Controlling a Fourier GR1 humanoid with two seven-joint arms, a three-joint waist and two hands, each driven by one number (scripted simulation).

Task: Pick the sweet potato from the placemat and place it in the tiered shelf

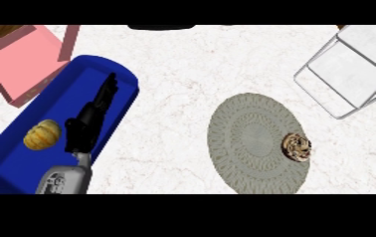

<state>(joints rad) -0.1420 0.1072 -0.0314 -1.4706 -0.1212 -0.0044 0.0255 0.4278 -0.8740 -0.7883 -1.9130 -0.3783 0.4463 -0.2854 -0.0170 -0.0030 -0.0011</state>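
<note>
we start with the big white counter (176,71). on its left side lies a long blue tray (110,76), and a small orange pumpkin (42,134) sits in it. a pink box (26,64) is at the far left. at the far right stands the white wire tiered shelf (341,69).

next comes the round grey placemat (253,141), right of the middle and near us. the sweet potato (297,147) lies on the right edge of that mat. it is a small brown lump, and we cannot tell which way its long side runs.

only our left hand (92,119) shows, over the blue tray. its fingers are straight and spread a little, pointing far away, and it holds nothing. our right hand is not in sight.

the sweet potato is well apart from the left hand, far off to its right, with bare counter and most of the mat in between. we think the right arm would be nearer, since the potato and the shelf are both on the right. the shelf is farther away than the potato.
</note>
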